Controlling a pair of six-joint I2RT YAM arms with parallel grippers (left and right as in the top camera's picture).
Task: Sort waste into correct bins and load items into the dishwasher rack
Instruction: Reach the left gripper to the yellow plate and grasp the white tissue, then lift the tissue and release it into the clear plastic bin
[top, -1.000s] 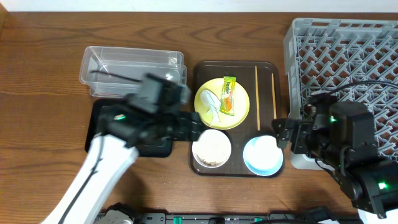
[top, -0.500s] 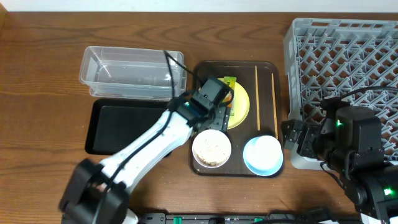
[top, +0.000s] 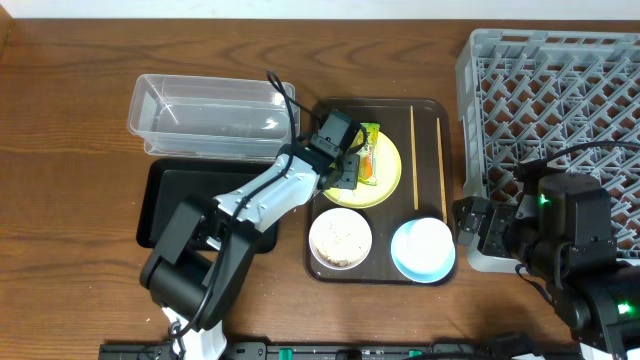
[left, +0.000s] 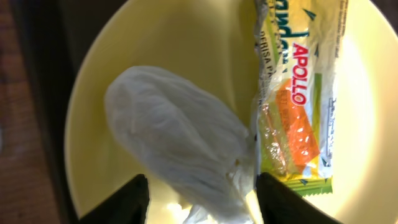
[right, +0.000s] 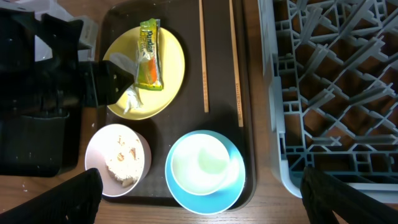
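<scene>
My left gripper (top: 340, 165) is open, low over the yellow plate (top: 385, 180). In the left wrist view its jaws (left: 202, 202) straddle the clear plastic scrap (left: 180, 143), beside the green-and-orange wrapper (left: 298, 93) on the plate (left: 124, 62). My right gripper (top: 480, 225) is open and empty, above the light blue bowl (right: 186, 199) that holds the white cup (right: 205, 163). The white bowl (right: 118, 155) holds rice. Two chopsticks (right: 203, 56) lie on the brown tray (top: 425, 110). The grey rack (top: 560, 90) stands at the right.
The clear tub (top: 210, 115) stands at the back left, with the black tray (top: 190, 205) in front of it, partly under my left arm. The rack's near corner is close to my right gripper.
My left arm has swung from over the black tray to the right, down onto the yellow plate. My right arm has drawn back slightly toward the front.
</scene>
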